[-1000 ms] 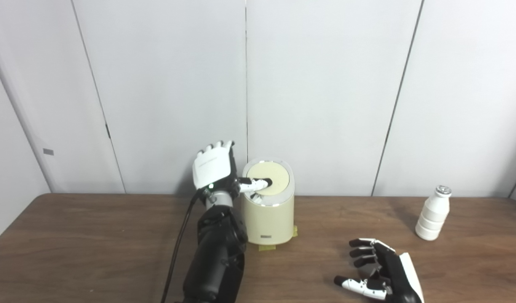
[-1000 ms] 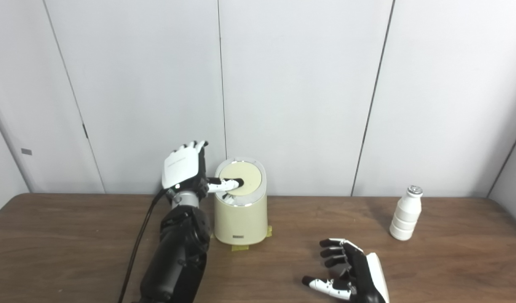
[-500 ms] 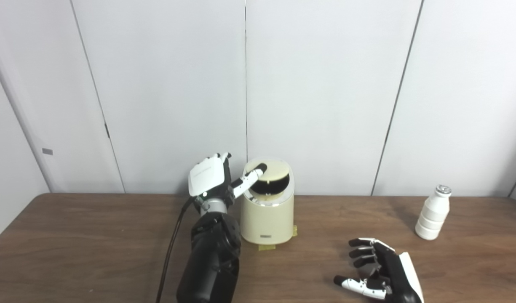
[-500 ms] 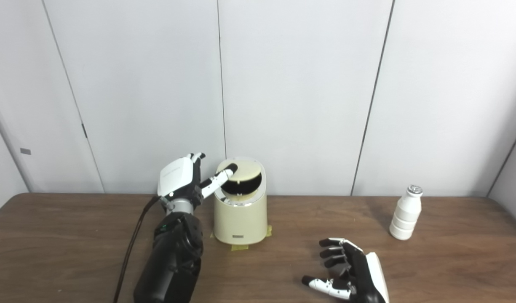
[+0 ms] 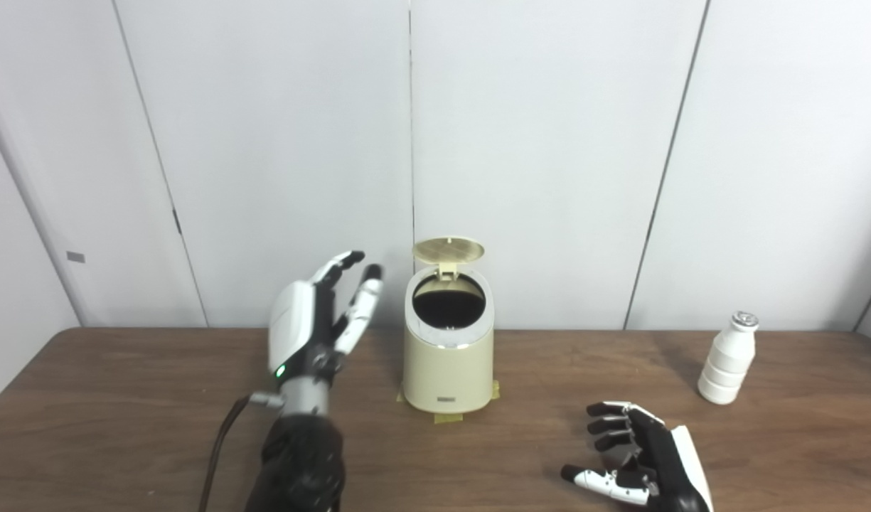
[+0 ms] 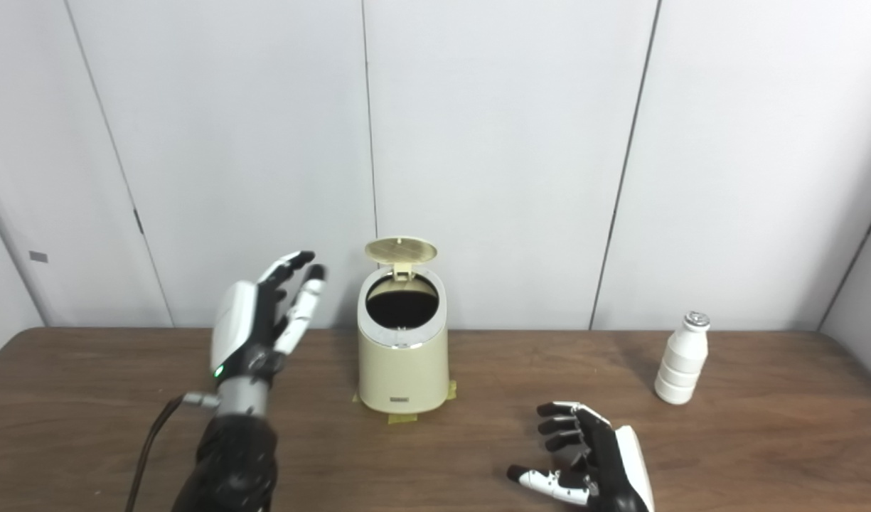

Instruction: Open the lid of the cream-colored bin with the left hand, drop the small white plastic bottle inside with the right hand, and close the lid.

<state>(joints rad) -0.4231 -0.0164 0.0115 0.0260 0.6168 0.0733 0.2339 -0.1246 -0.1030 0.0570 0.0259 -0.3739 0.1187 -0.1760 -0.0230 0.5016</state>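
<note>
The cream-colored bin (image 5: 448, 363) stands at the back middle of the wooden table (image 5: 122, 398). Its round lid (image 5: 448, 249) stands raised at the back and the dark opening (image 5: 449, 306) shows. My left hand (image 5: 321, 320) is open and empty, raised to the left of the bin and clear of it. The small white plastic bottle (image 5: 727, 359) stands upright at the far right of the table. My right hand (image 5: 641, 466) is open and empty, low near the front edge, well short of the bottle.
Yellow tape bits (image 5: 448, 417) lie at the bin's base. A black cable (image 5: 222, 448) hangs beside my left arm. White wall panels (image 5: 549, 142) close off the back of the table.
The lid has swung from shut to fully raised. My left hand has come off the lid and moved left and back toward me. The right hand has not moved.
</note>
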